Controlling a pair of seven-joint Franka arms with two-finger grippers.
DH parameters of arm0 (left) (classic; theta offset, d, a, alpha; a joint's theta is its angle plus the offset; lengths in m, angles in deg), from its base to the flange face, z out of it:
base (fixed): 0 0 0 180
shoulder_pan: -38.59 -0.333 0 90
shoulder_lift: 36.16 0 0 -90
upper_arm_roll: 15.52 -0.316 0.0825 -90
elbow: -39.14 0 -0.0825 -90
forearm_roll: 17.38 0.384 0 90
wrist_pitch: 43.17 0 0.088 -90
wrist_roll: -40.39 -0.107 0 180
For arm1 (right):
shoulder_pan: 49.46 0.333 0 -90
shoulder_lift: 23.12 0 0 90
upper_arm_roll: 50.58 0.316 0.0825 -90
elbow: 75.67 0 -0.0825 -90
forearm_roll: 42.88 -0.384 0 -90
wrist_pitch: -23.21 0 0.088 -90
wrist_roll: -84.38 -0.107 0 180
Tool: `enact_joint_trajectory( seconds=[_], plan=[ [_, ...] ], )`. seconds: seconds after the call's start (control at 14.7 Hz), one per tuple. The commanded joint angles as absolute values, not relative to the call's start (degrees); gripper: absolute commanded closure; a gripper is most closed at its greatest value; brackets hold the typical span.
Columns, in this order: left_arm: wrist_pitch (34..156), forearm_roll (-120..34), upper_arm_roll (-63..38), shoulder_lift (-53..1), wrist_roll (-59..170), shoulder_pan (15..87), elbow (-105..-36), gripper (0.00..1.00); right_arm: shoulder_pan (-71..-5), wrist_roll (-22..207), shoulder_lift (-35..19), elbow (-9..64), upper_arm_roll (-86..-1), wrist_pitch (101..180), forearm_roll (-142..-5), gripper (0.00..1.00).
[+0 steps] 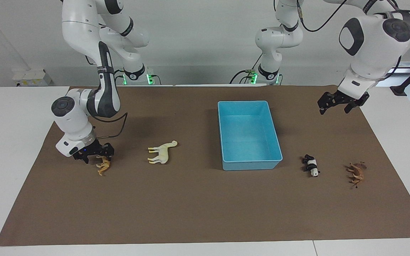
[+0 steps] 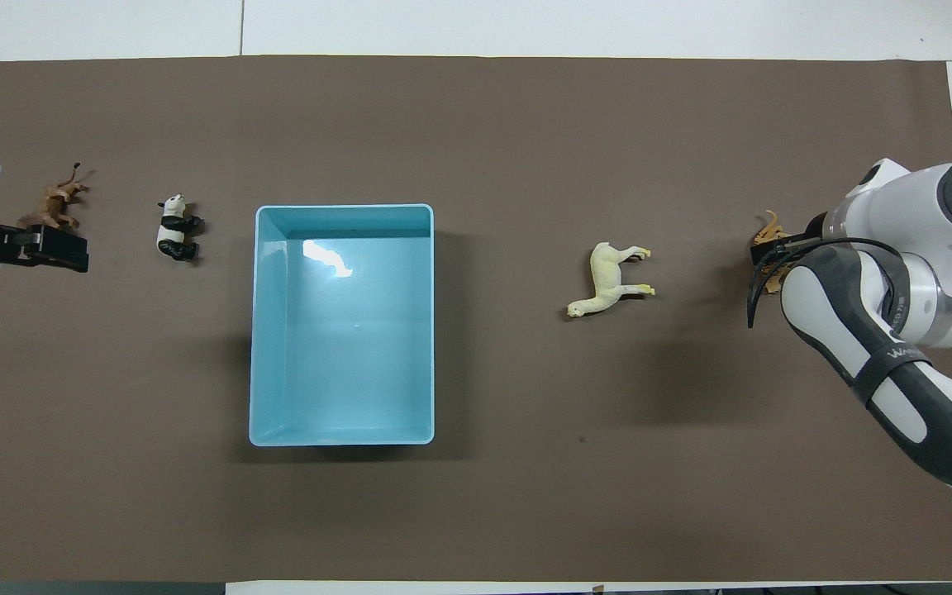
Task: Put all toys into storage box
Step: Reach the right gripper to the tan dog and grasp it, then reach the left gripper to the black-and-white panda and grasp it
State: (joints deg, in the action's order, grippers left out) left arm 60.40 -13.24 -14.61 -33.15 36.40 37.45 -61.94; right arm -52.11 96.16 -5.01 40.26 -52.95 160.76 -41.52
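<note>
Tiger [image 1: 103, 166]: lying on its side at the right arm's end of the mat, at 9 o'clock from the horse in the facing view; my present target
Right gripper [image 1: 94, 155]: low over the tiger's upper half, jaws wide, nothing held
Step in hand: I judge this the final descent; I would centre the fingers across the tiger's body, not its legs, settle to the mat, then close
Horse [image 1: 162, 152]: on its side between tiger and storage box
Storage box [image 1: 249, 163]: mid-table, no toy in it
Panda [image 1: 311, 165], brown animal [image 1: 357, 173]: at 3 o'clock from the box, well apart
Left gripper [image 1: 339, 104]: raised at 1 o'clock from the panda, jaws wide, holding nothing
</note>
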Motion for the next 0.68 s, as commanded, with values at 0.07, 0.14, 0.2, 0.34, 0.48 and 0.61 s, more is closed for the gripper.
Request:
enact_joint_trajectory(
  seconds=[0.07, 0.14, 0.2, 0.34, 0.48, 0.61],
  plan=[
    [75.69, -12.11, -14.29, -23.70, 34.95, 34.56, -65.00, 0.00, -52.36, 97.47, -5.54, 40.78, -52.68, 161.28, -42.09, 0.00],
    [81.92, -12.37, -14.21, -23.07, 34.95, 32.72, -68.06, 0.00, -52.36, 97.47, -5.54, 41.22, -52.68, 161.28, -42.09, 0.00],
    [84.86, -13.85, -14.21, -20.89, 35.29, 32.70, -68.61, 0.00, -52.36, 97.47, -5.54, 41.66, -52.68, 161.37, -42.35, 0.00],
    [88.29, -17.02, -14.29, -16.49, 36.34, 33.40, -67.83, 0.00, -52.45, 97.47, -5.71, 42.36, -52.68, 161.28, -44.45, 0.00],
    [88.84, -20.70, -14.21, -15.68, 36.97, 34.20, -67.13, 0.00, -52.45, 97.47, -5.80, 42.80, -52.68, 161.28, -45.51, 0.00],
    [88.67, -22.65, -14.29, -14.90, 37.05, 35.42, -66.08, 0.00, -52.45, 97.47, -5.80, 42.80, -52.77, 161.55, -45.43, 0.20]
  ],
)
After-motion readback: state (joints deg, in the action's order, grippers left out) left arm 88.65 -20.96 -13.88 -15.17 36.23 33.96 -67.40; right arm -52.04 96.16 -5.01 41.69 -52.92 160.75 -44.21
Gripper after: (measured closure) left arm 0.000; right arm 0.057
